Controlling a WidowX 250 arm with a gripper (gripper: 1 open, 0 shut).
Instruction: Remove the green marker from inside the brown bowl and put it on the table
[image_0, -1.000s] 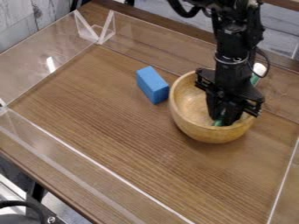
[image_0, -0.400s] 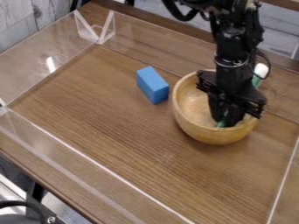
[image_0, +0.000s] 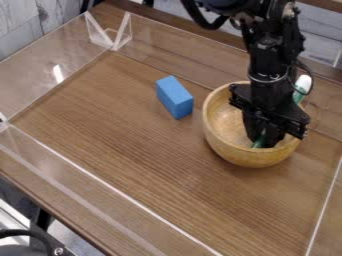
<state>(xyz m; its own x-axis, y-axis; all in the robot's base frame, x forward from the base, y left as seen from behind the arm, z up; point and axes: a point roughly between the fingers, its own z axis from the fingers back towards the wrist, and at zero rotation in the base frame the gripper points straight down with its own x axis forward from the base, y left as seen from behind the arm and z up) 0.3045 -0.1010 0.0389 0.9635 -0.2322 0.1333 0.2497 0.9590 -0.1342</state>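
One change noted: the brown bowl (image_0: 253, 128) sits slightly further right and nearer the camera than a second ago; the hand (image_0: 271, 139) inside it has shifted the same way.
Hand: pointing almost straight down into the bowl, fingers drawn together on the green marker (image_0: 278, 144), of which a green patch shows at the fingertips and the white-and-green end behind the gripper.
Marker position: inside the bowl, leaning with its white end up past the back-right rim, not lifted.
Meaning for task: the grip looks made, but the bowl appears dragged along; extraction has not begun.
Unchanged: blue block (image_0: 173, 96) rests on the surface (image_0: 120, 150), left of the bowl.
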